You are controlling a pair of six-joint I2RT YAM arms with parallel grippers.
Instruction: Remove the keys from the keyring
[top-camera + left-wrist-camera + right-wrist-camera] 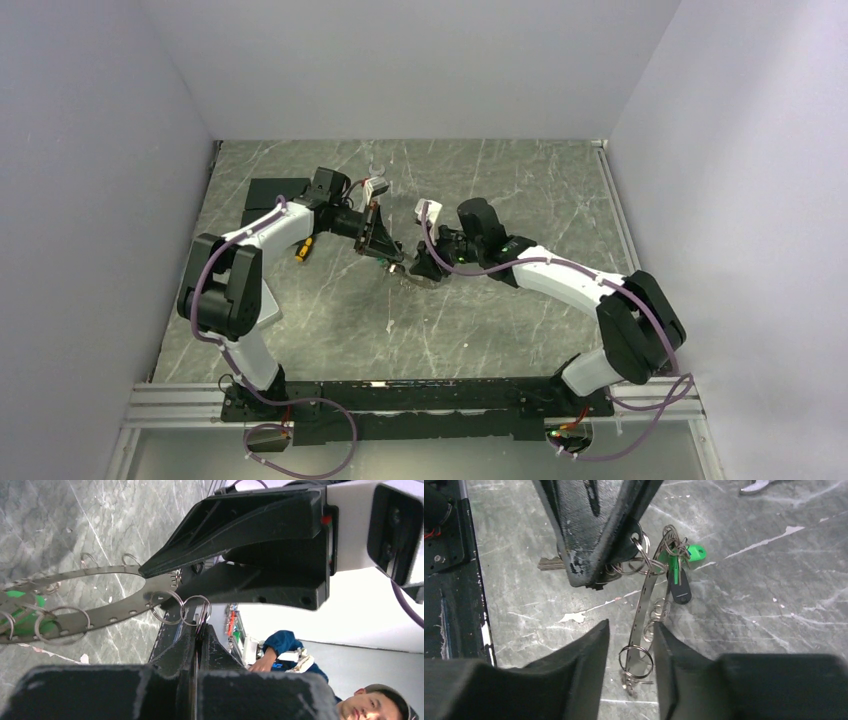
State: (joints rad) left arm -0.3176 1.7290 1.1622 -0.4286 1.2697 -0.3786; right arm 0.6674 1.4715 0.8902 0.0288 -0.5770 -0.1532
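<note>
The keyring, a flat grey perforated hoop hung with small split rings, is held above the table where the arms meet. It shows edge-on in the right wrist view and as a wide hoop in the left wrist view. My left gripper is shut on a key on a small split ring of the hoop; its fingers come down from above in the right wrist view. The right gripper is open, one jaw on each side of the hoop's strip and a split ring. A green key and a dark one dangle at the far side.
A silver key pokes out behind the left fingers. A silver wrench lies farther back. A black box and an orange-handled tool sit by the left arm. Grey walls close in the table's sides and back.
</note>
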